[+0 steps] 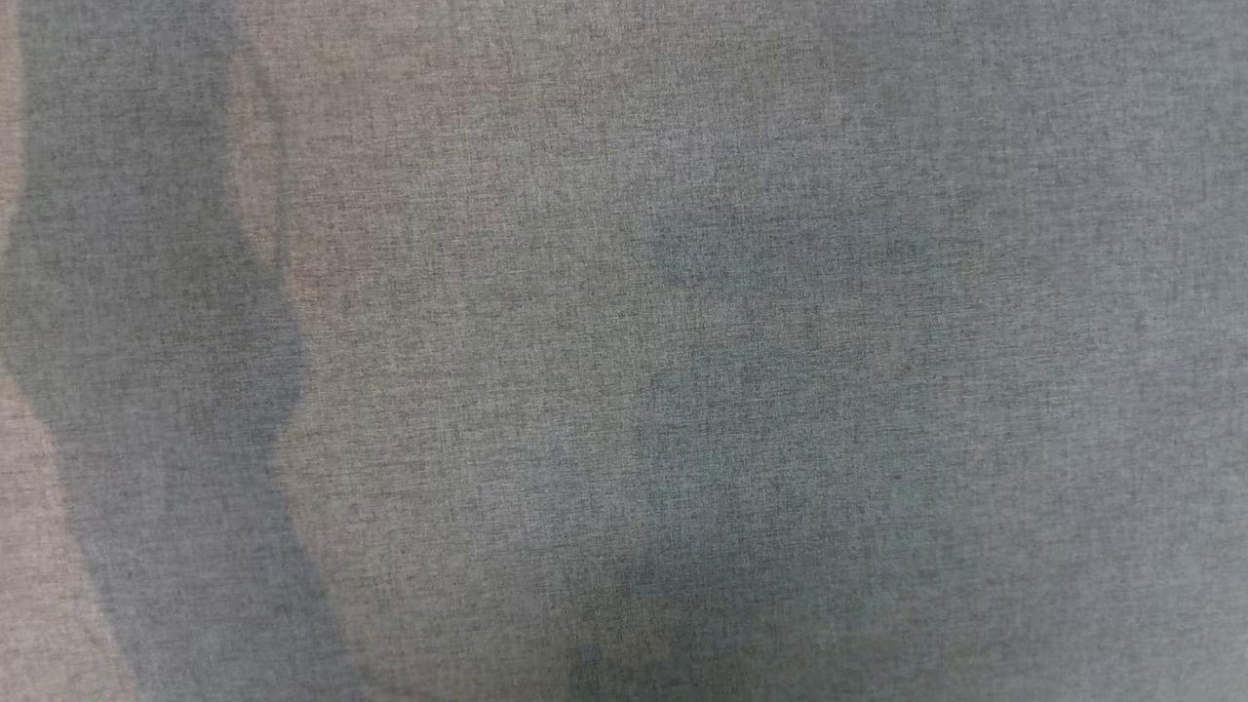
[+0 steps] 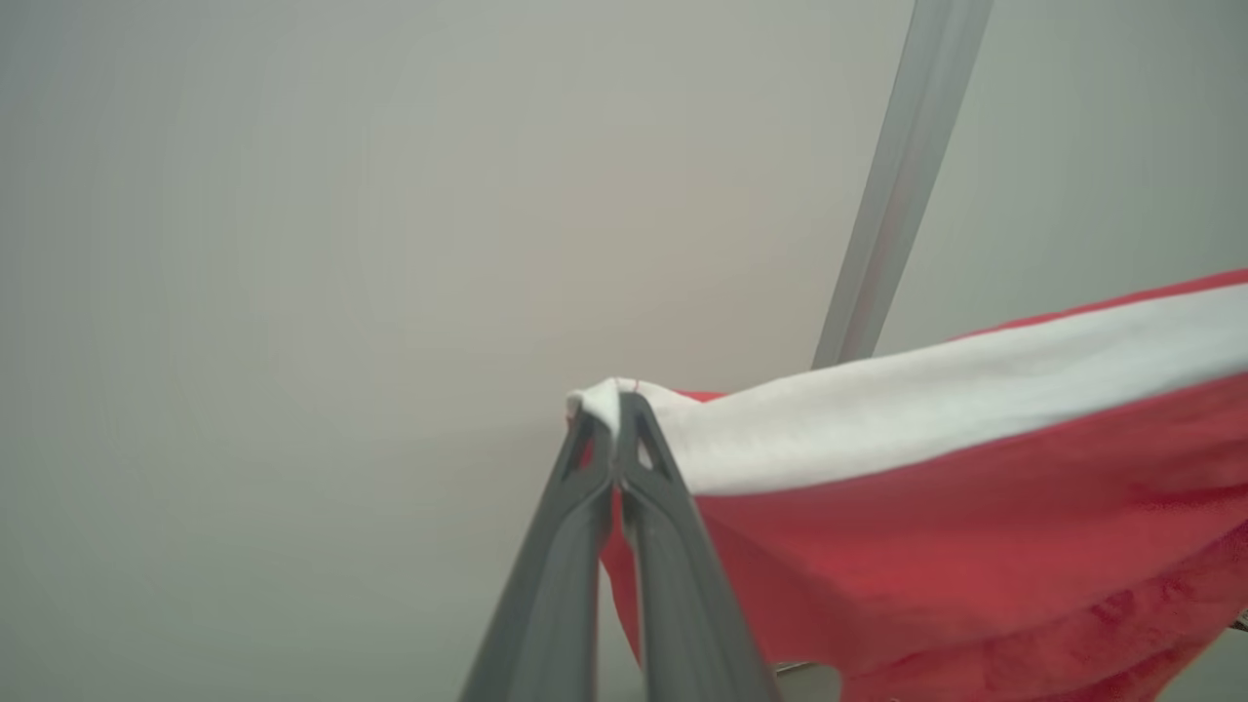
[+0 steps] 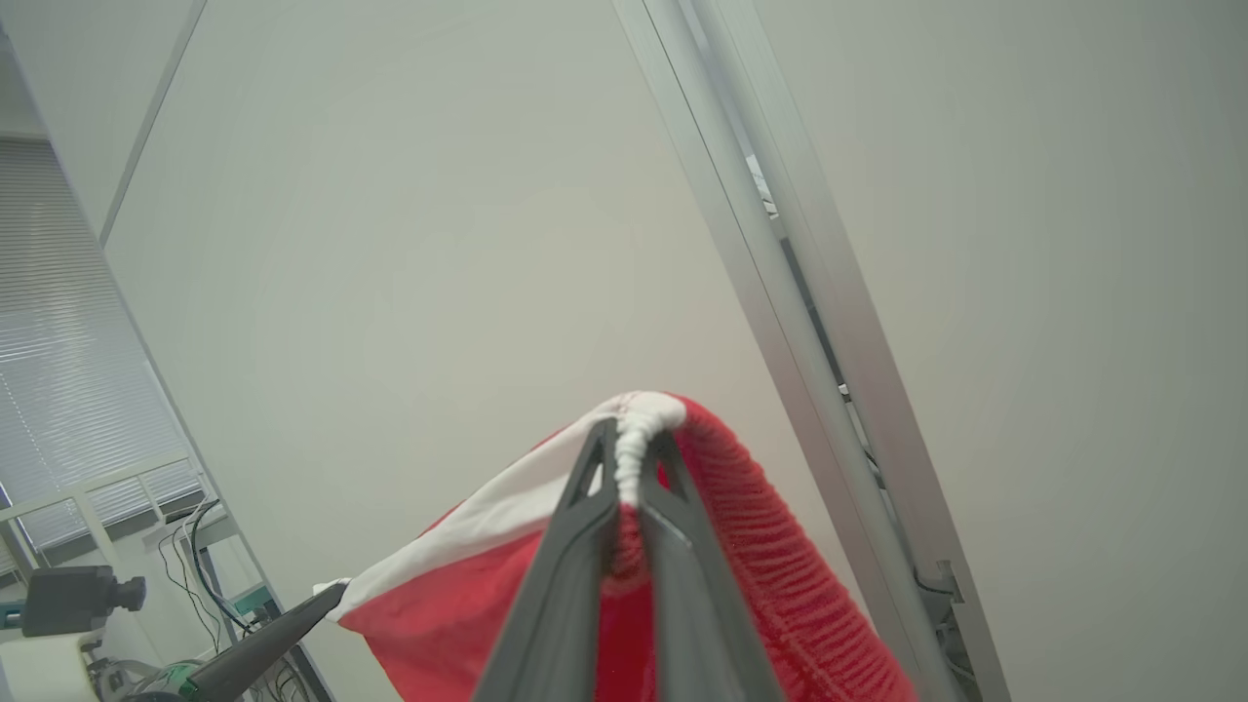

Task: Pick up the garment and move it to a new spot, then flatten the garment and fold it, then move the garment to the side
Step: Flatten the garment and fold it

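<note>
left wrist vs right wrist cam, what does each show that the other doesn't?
Left wrist view: a close-up of the left gripper shut on the garment at a corner of its white band. Right wrist view: the right gripper shut on a bunched white edge, plus window blinds, a camera and cables. Shared: the red-and-white garment, a pale wall, a metal post.
</note>
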Tool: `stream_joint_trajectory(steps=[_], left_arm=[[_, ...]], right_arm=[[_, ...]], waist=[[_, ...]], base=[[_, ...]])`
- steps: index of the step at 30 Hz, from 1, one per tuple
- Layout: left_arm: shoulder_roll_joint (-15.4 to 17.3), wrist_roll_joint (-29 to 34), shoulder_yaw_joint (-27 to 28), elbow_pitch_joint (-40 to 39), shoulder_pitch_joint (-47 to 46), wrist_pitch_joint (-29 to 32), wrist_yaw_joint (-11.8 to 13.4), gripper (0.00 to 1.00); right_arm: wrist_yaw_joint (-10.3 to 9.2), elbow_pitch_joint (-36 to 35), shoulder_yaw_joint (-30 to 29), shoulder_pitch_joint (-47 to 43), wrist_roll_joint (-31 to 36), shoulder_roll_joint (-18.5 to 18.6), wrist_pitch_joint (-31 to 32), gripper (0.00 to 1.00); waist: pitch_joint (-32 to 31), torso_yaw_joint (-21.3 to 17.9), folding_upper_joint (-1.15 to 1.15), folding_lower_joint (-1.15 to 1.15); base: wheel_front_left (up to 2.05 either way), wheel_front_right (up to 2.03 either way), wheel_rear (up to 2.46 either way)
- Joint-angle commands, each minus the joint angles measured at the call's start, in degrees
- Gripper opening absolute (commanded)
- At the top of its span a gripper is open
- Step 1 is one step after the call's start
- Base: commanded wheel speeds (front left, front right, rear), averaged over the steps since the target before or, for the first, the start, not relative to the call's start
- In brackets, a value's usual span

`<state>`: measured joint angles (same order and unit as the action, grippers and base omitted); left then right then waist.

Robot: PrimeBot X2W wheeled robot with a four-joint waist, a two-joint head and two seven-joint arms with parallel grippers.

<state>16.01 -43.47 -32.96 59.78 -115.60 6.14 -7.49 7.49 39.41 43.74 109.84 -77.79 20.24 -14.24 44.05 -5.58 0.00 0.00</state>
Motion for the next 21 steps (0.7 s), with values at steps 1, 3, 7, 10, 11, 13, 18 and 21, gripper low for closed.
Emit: stream_joint_trajectory(steps=[1,3,7,10,11,13,18,21], left_arm=[[0.4,-0.5,-0.4,-0.1,-1.0,-1.0,0.0,0.00],[0.6,-0.5,-1.1,-1.0,-1.7,-3.4,0.0,0.00],[1.4,-1.6,-1.9,-2.1,-2.3,-7.9,0.0,0.00],[1.8,-2.5,-3.3,-1.2,-1.7,-7.3,0.0,0.00],[1.5,-3.8,-4.3,-0.6,-0.6,-6.0,0.0,0.00],[1.5,-4.7,-5.7,0.0,0.6,-3.4,0.0,0.00],[2.7,-7.8,-10.1,-1.2,4.4,4.7,0.0,0.00],[3.3,-9.1,-11.3,-2.3,6.3,6.0,0.0,0.00]], right_arm=[[0.02,-0.5,0.2,1.1,0.6,0.5,-0.7,0.00],[0.02,-1.7,0.2,2.4,2.7,0.9,-0.9,0.00],[0.01,-4.9,-6.7,1.7,7.7,1.0,-1.0,0.00],[0.01,-4.8,-7.9,-0.9,9.6,0.0,-1.0,0.00],[0.02,-3.9,-6.2,-2.1,9.0,-0.7,-1.0,0.00],[0.02,-3.3,-3.5,-3.5,7.8,-0.8,0.0,0.00],[0.02,-3.6,3.0,-7.5,4.2,0.6,2.8,0.00],[0.02,-4.3,5.3,-9.4,2.9,1.2,3.7,0.00]], waist=[[-0.2,0.1,0.00,0.00],[-0.3,0.2,0.00,0.00],[0.1,0.8,0.00,0.00],[0.0,1.0,0.00,0.00],[0.0,1.1,0.00,0.00],[0.0,1.1,0.00,0.00],[-0.5,1.3,0.00,0.00],[-1.0,1.3,0.00,0.00]], base=[[0.00,0.00,0.00],[0.00,0.00,0.00],[0.00,0.00,0.00],[0.00,0.00,0.00],[0.00,0.00,0.00],[0.00,0.00,0.00],[0.00,0.00,0.00],[0.00,0.00,0.00]])
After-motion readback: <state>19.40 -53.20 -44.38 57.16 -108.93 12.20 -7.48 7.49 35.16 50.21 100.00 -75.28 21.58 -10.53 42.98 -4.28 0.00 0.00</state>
